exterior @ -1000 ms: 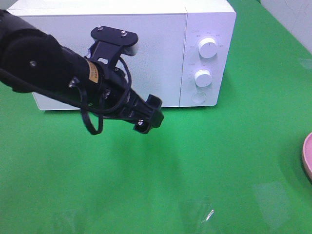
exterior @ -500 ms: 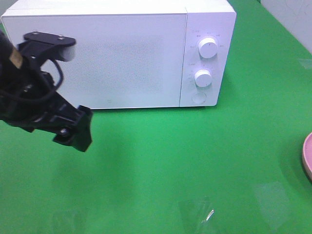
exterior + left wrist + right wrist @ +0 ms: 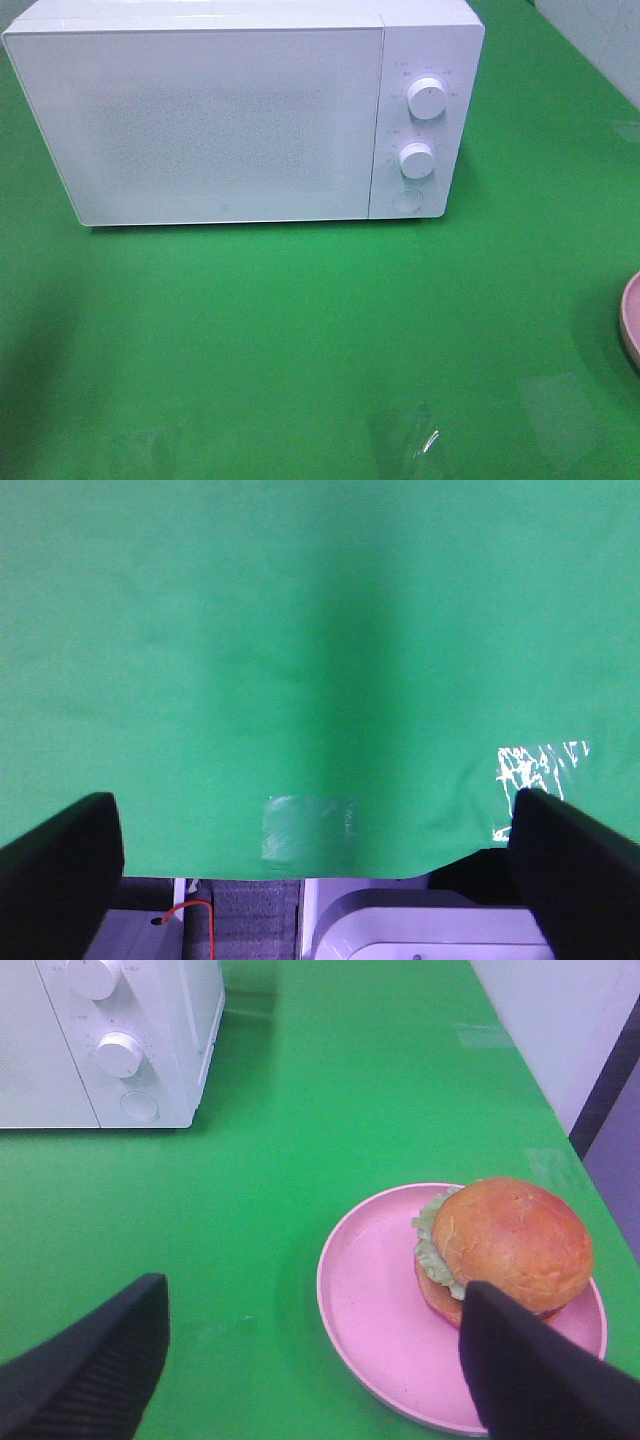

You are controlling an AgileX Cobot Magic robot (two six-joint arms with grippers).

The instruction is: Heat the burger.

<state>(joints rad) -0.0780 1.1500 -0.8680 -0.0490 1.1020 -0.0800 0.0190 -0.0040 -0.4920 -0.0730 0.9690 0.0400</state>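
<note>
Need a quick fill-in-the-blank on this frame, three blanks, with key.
1. The burger sits on a ____ plate.
2. The microwave door is ____.
3. The microwave's front panel carries ____ round knobs.
4. The cloth covering the table is ____.

Missing words: pink; closed; two; green

Pink plate [image 3: 631,325] cut by exterior view's right edge; burger unseen there. Microwave [image 3: 250,115] dial markings too small to read.

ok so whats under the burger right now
The burger sits on a pink plate, toward one side of it. The plate rests on the green table cover. The plate surface directly beneath the burger is covered, so it cannot be seen.
</note>
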